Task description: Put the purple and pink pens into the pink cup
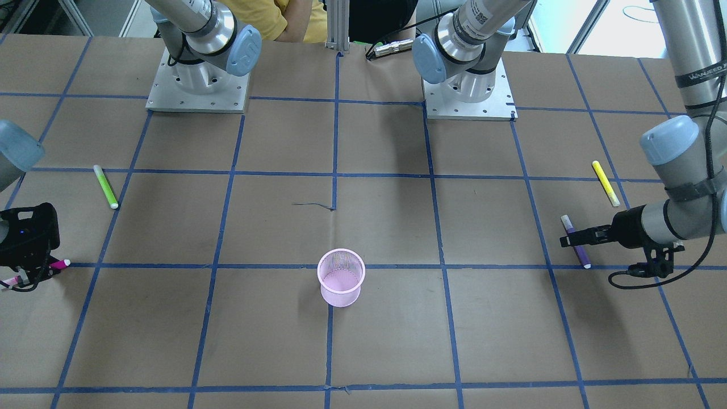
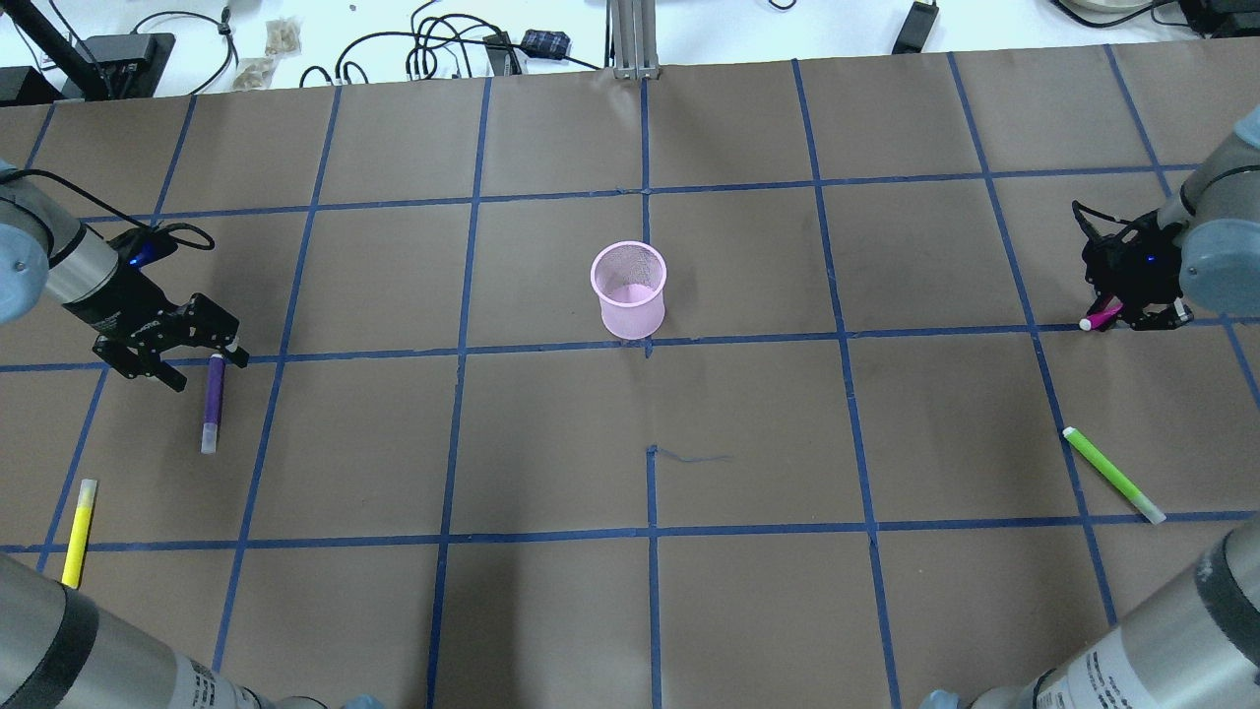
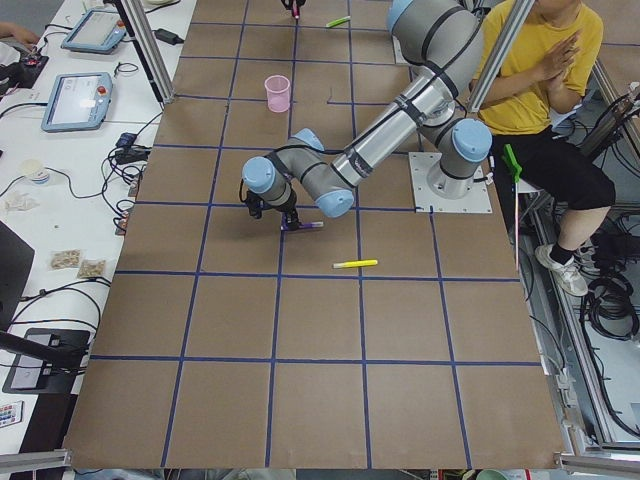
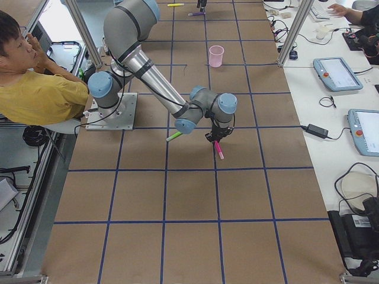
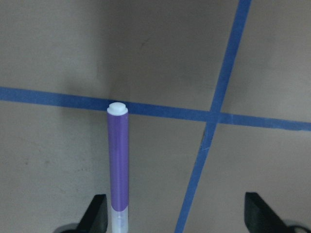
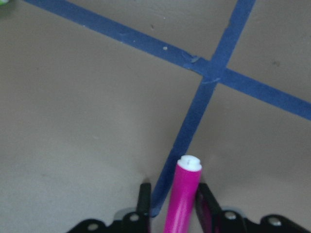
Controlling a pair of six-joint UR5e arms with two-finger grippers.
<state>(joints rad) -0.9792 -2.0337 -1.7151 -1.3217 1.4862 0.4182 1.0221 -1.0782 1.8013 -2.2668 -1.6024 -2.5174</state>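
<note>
The pink mesh cup [image 2: 630,290] stands upright mid-table, also in the front view [image 1: 341,278]. The purple pen [image 2: 213,404] lies flat on the paper at my left. My left gripper [image 2: 205,366] is open with its jaws astride the pen's far end. In the left wrist view the pen [image 5: 118,160] lies close to one finger [image 5: 98,213]. My right gripper [image 2: 1117,320] is closing on the pink pen [image 2: 1100,317] at the table's right. The right wrist view shows the pink pen [image 6: 183,194] between the fingers, nearer one of them.
A green pen [image 2: 1112,475] lies near my right side and a yellow pen [image 2: 79,519] near my left. The two arm bases [image 1: 197,85] stand at the robot's edge. A person in a yellow shirt [image 3: 540,60] sits behind the robot.
</note>
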